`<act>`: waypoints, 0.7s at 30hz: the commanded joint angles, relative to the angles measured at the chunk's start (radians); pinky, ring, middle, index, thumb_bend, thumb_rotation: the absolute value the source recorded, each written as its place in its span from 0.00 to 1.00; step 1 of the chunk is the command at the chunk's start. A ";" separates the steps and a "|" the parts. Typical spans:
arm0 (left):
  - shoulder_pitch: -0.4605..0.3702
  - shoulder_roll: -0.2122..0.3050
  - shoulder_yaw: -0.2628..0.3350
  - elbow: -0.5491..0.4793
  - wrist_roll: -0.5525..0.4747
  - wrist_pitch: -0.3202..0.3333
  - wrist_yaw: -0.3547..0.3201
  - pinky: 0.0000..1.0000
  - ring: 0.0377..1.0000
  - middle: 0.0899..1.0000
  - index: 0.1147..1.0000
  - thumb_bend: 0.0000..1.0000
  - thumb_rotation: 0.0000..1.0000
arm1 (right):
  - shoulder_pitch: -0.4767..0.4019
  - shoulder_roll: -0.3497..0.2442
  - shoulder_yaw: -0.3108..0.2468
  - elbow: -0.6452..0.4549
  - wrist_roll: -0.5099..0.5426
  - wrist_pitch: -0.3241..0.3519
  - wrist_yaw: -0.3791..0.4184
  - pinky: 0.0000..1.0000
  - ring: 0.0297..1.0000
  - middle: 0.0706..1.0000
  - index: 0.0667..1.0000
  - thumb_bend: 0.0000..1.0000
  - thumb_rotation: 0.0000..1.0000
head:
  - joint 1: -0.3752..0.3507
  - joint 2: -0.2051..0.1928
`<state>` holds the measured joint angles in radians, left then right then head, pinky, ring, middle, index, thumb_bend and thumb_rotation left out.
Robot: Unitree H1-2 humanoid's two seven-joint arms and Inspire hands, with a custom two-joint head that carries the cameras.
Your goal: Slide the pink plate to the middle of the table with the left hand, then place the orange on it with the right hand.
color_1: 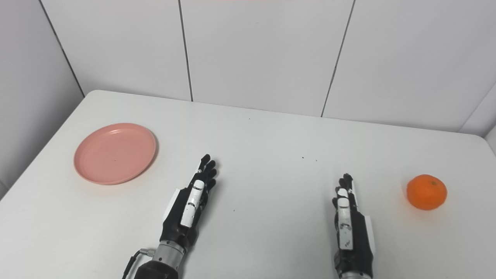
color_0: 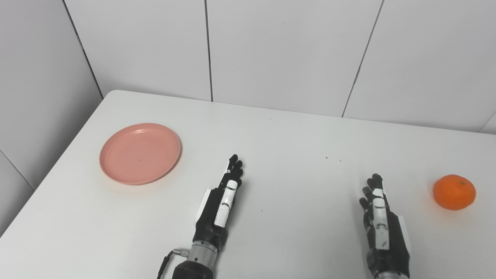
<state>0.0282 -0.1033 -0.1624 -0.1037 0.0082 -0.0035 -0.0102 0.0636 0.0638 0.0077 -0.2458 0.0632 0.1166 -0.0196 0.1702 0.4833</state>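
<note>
Plate (color_0: 140, 153) far-left of left robot hand (color_0: 221, 203) | orange (color_0: 454, 192) right | hands flat, empty

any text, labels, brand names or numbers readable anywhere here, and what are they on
None can be read.
Right hand: a small dark mark on the white strip along its back, too small and blurred to read.
Left hand: no marking visible.
Pink plate, orange, table and wall panels: plain, no print or labels.
</note>
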 commanded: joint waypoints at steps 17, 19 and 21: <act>-0.002 -0.063 -0.031 0.046 0.067 -0.075 0.025 0.97 1.00 1.00 0.99 0.36 1.00 | 0.002 -0.039 0.006 -0.004 0.020 -0.081 0.039 1.00 1.00 1.00 1.00 0.18 1.00 | 0.037 -0.043; -0.004 -0.062 -0.030 0.051 0.065 -0.080 0.022 0.97 1.00 1.00 0.99 0.37 1.00 | 0.002 -0.040 0.006 -0.002 0.016 -0.079 0.038 1.00 1.00 1.00 1.00 0.18 1.00 | 0.038 -0.043; -0.005 -0.062 -0.029 0.053 0.062 -0.081 0.020 0.98 1.00 1.00 0.99 0.38 1.00 | 0.002 -0.040 0.006 -0.004 0.015 -0.073 0.038 1.00 1.00 1.00 1.00 0.19 1.00 | 0.039 -0.044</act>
<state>0.0275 -0.1546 -0.1896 -0.0602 0.0693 -0.0502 0.0066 0.0771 0.0264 0.0131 -0.2308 0.0780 0.0990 0.0090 0.2102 0.4387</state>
